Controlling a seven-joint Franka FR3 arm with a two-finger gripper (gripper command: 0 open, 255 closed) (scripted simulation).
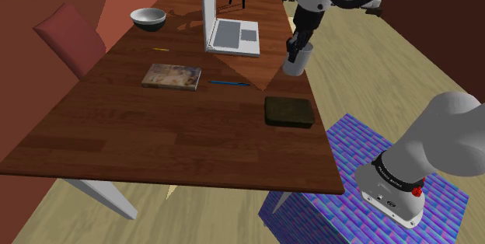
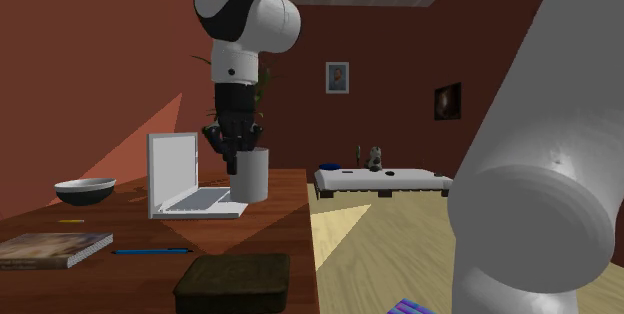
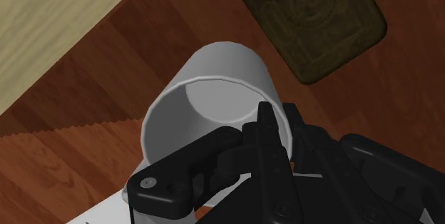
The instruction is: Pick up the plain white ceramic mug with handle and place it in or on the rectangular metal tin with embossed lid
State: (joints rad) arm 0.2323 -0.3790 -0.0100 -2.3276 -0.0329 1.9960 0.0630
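Note:
The white mug (image 1: 295, 64) hangs just above the brown table, close to its edge on the shoulder view's right. My gripper (image 1: 298, 45) is shut on the mug's rim from above, one finger inside the cup. The second exterior view shows the mug (image 2: 249, 175) under the gripper (image 2: 238, 148), in front of the laptop. The dark rectangular tin (image 1: 289, 111) lies flat on the table, nearer the stand than the mug. Its embossed lid (image 3: 310, 19) appears beyond the mug (image 3: 214, 90) in the wrist view, where the gripper (image 3: 274, 119) clasps the mug's wall. The mug's handle is hidden.
An open laptop (image 1: 225, 29) stands just behind the mug. A book (image 1: 171, 76), a blue pen (image 1: 230, 84), a yellow pencil (image 1: 160, 49) and a grey bowl (image 1: 148, 19) lie further left. A red chair (image 1: 68, 36) stands at the far side.

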